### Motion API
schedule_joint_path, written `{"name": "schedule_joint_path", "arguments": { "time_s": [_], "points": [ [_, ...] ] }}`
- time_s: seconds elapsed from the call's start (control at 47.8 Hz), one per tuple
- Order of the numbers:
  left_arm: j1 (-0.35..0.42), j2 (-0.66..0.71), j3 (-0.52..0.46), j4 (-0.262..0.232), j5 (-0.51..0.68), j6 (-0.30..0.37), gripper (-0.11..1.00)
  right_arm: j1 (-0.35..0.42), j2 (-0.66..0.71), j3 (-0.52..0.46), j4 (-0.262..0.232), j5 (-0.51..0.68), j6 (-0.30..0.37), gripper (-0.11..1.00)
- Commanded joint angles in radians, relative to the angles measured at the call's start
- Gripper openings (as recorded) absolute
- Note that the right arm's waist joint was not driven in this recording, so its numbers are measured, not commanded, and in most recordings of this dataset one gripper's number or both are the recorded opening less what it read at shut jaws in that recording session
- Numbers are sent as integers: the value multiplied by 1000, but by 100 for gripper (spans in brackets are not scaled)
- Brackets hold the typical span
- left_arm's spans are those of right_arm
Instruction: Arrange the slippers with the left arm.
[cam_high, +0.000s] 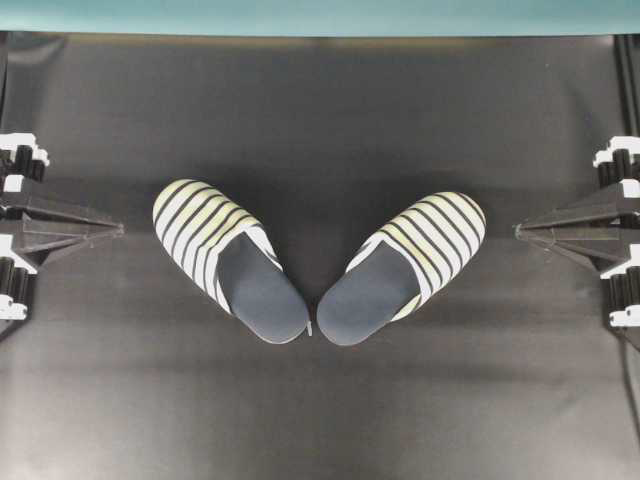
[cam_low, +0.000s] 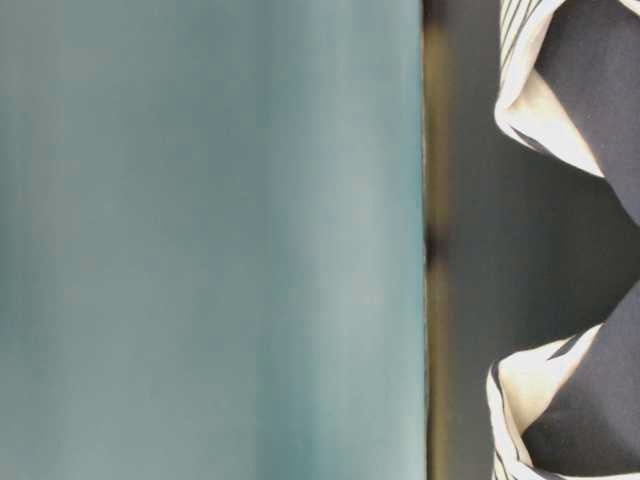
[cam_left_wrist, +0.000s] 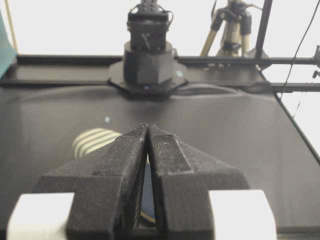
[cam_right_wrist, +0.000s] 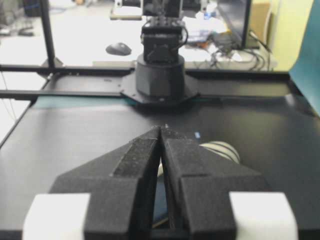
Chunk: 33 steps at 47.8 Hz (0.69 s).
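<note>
The two open-back slippers, white uppers with dark navy stripes and plain navy insoles, lie at the centre of the overhead view on the matte black desk (cam_high: 330, 420). The left-hand slipper (cam_high: 228, 258) has its toe toward the upper left of the frame; the right-hand slipper (cam_high: 404, 265) has its toe toward the upper right. Their heels converge at lower centre, just beside each other, forming a V; contact between them cannot be confirmed.

The left gripper (cam_high: 120, 230), black and wedge-shaped, sits at the left edge of the overhead frame, well apart from the left-hand slipper. In the left wrist view the left gripper's jaws meet at the tips with nothing between them. The right gripper (cam_high: 518, 230), of the same form, sits at the right edge, well apart from the right-hand slipper; in the right wrist view its jaws are likewise pressed together and hold nothing.

A teal wall panel (cam_high: 320, 15) runs along the top of the overhead frame.
</note>
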Motion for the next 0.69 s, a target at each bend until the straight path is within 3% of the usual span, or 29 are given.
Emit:
{"name": "schedule_joint_path", "arguments": {
  "time_s": [0.0,0.105,0.272,0.397,0.523,0.669],
  "points": [
    [11,60,-51,40,37,-21,5,0,11,-14,2,-8,-14,4],
    [20,156,-114,41,138,-58,0,-2,14,-9,2,11,-12,0],
    [66,305,-190,41,230,-92,0,-2,25,-6,3,43,-6,0],
    [106,434,-268,41,308,-167,0,-2,23,-6,3,66,0,0],
    [130,560,-367,41,451,-218,0,-2,23,-6,2,78,3,0],
    [147,698,-500,44,658,-221,4,-2,23,-2,3,84,3,0]
  ]
}}
